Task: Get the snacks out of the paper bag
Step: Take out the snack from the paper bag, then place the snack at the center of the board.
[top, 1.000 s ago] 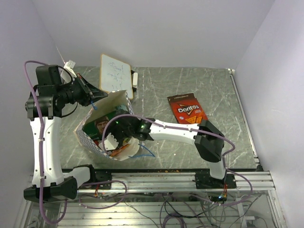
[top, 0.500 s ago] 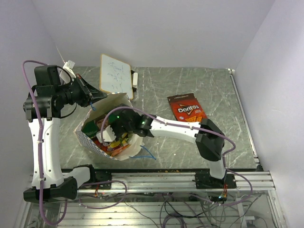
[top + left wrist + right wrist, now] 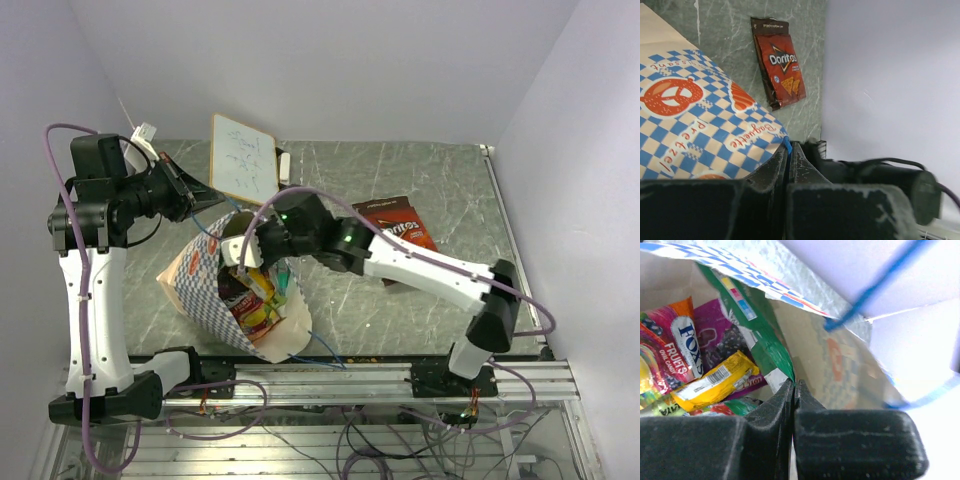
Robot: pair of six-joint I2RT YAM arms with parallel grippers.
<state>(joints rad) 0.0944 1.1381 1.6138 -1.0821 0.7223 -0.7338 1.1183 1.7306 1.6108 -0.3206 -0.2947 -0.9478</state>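
The paper bag point(image 3: 205, 285), blue-and-white checkered, leans on the table with its mouth facing right. My left gripper point(image 3: 208, 194) is shut on the bag's blue cord handle. Inside the mouth, my right gripper point(image 3: 243, 255) is shut on the corner of a green snack packet point(image 3: 765, 335). Below it lie more snacks: an orange-red Fox's packet point(image 3: 675, 347), a magenta-purple one point(image 3: 720, 332) and a yellow one point(image 3: 715, 382). From above they show as a colourful heap point(image 3: 258, 305). A red Doritos packet point(image 3: 405, 222) lies flat on the table, outside the bag.
A white board with scribbles point(image 3: 243, 155) stands at the back behind the bag. The right arm point(image 3: 420, 265) stretches across the table over part of the Doritos packet point(image 3: 781, 62). A blue cord handle point(image 3: 875, 285) hangs across the bag's mouth. Walls close in on three sides.
The right gripper shut on the green packet and drew up and back toward the bag's mouth. The bag tipped, its checkered side and mouth swinging toward the near edge.
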